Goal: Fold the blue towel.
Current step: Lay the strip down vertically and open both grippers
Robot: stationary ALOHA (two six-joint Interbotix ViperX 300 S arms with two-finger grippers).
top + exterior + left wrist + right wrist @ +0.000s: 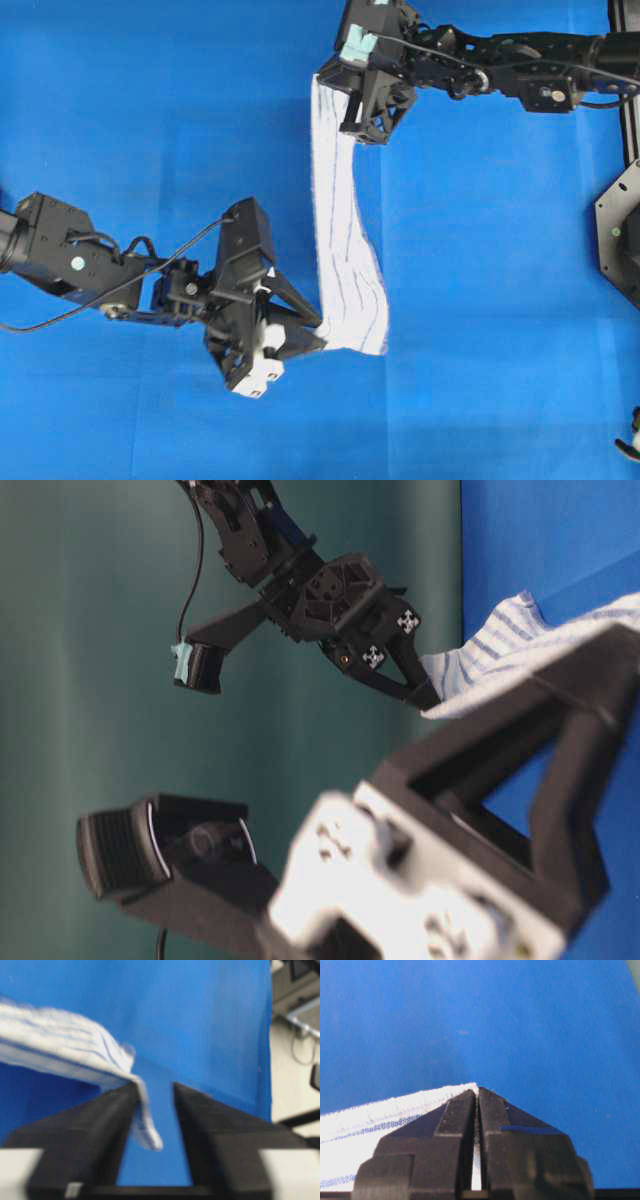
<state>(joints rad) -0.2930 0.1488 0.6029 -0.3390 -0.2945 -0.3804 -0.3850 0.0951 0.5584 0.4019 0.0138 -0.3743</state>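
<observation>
Blue bench, towel strung between two claws.
Overhead: blue-striped white towel runs far-to-near as a narrow strip; right claw pinches the far end, left claw sits at the near corner. Table-level: blurred, near claw blocks most. Left wrist: jaws parted, corner draped over one finger. Right wrist: clamped on cloth edge.

We see a table under a plain blue covering, smooth, no visible wrinkles. The blue-striped white towel runs as a narrow folded strip from about 12 o'clock toward 6 o'clock, just right of centre. Its lower end spreads on the covering; whether the upper end touches down, we can't tell.
</observation>
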